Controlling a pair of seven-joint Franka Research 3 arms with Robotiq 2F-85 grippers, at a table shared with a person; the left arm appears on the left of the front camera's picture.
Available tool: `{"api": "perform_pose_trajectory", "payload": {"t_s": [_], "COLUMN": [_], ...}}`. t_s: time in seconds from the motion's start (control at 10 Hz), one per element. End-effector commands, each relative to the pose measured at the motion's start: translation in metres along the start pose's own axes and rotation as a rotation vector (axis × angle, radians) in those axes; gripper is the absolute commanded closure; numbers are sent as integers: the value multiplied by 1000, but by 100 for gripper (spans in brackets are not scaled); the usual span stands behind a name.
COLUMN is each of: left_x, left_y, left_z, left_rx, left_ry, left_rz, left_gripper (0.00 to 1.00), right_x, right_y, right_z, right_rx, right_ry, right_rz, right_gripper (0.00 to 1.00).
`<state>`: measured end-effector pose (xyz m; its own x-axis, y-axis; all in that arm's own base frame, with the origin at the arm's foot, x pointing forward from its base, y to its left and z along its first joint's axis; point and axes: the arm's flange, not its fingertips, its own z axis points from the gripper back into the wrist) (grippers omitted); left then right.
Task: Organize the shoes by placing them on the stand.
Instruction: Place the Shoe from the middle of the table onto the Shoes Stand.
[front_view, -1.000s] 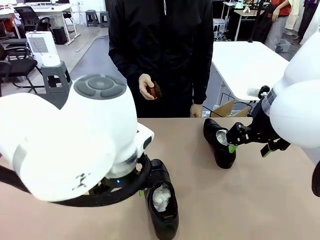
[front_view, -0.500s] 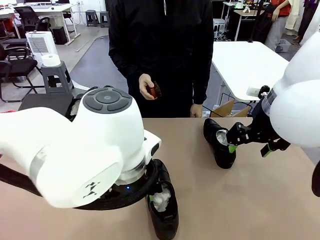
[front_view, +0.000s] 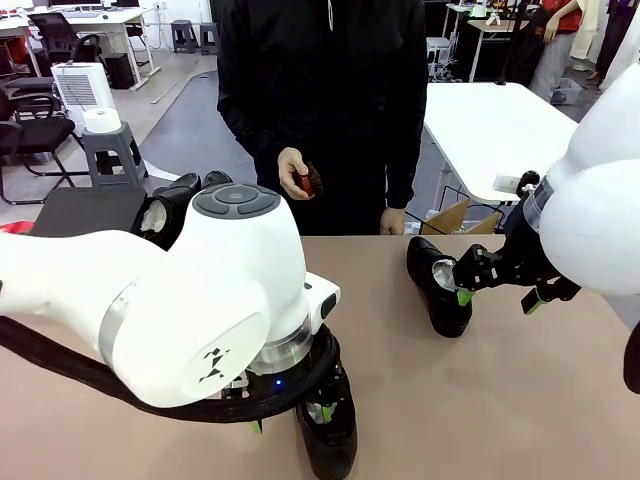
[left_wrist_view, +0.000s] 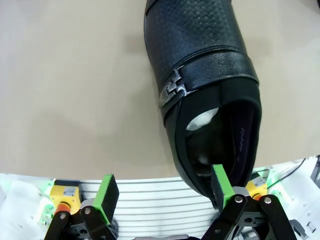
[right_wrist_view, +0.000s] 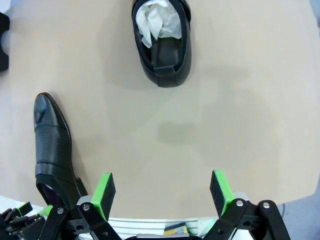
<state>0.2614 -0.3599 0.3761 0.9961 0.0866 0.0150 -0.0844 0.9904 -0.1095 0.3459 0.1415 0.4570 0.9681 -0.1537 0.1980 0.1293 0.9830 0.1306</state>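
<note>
Now our left tool (left_wrist_view: 164, 191) is open right by the heel of a black shoe (left_wrist_view: 200, 75) on the tabletop (left_wrist_view: 75, 100), and our right tool (right_wrist_view: 162, 191) is open near another black shoe (right_wrist_view: 165, 67).

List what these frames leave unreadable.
- Front view: the left arm hides the toe part of the near shoe and part of the stand.
- Left wrist view: that shoe's toe is cut by the top edge; pad contact with its heel unclear.
- Front view: brush too small for detail.
</note>
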Motion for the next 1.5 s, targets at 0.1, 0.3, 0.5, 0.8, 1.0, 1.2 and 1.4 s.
{"api": "perform_pose_trajectory", "payload": {"t_s": [0.1,0.3,0.5,0.8,1.0,1.2,1.4], "left_x": [7,11,11,14,22,25,17], "left_y": [-3,-5,-6,-8,-12,-15,-5], "left_z": [-18,-26,-28,-37,-47,-40,5], "left_rx": [20,5,2,11,31,27,15], "left_ry": [39,46,51,36,43,41,10], "left_rz": [43,57,63,77,75,73,34], "left_gripper": [4,34,71,100,100,100,100], "right_x": [1,1,1,1,1,1,1], "right_y": [0,0,0,0,0,0,0], "right_z": [1,1,1,1,1,1,1], "right_rx": [2,2,2,2,2,2,2], "right_ry": [-11,-11,-11,-11,-11,-11,-11], "right_rz": [18,18,18,18,18,18,18], "right_gripper": [0,0,0,0,0,0,0]}}
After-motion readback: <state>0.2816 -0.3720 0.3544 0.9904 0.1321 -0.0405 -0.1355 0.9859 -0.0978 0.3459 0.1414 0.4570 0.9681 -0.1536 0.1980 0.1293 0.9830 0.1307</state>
